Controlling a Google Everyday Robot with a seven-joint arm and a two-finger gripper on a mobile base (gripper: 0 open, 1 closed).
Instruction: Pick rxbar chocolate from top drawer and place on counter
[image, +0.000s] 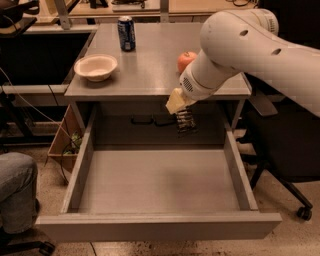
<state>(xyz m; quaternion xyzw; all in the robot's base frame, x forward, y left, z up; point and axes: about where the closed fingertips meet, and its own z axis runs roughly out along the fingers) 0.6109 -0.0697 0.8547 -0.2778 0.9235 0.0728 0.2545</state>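
- Camera view: the top drawer (160, 227) stands pulled far out toward the camera, its broad front panel nearest the lens and its tall side walls running back under the table (145, 75).
- The white robot arm (250, 47) reaches in from the right, crossing over the right half of the table, and bends down past its front edge.
- The gripper (181, 112) hangs just below that front edge, above the back part of the drawer and a little right of its middle.
- The gripper is clenched on the rxbar chocolate (186, 122), which hangs from it as a dark, narrow strip, roughly upright.
- The bar is in the air, clear of the drawer's flat bottom and lower than the table's surface; it touches neither.
- On the table, a blue soda can (126, 33) stands upright near the back, left of centre.
- A white bowl (96, 67) sits at the front left, well apart from the can.
- A red apple (186, 61) lies toward the right, partly hidden behind the arm.
- A dark handle (142, 120) shows on the panel behind the drawer.
- A knee in jeans (15, 190) is at the left edge, and a dark office chair (290, 165) stands on the right.
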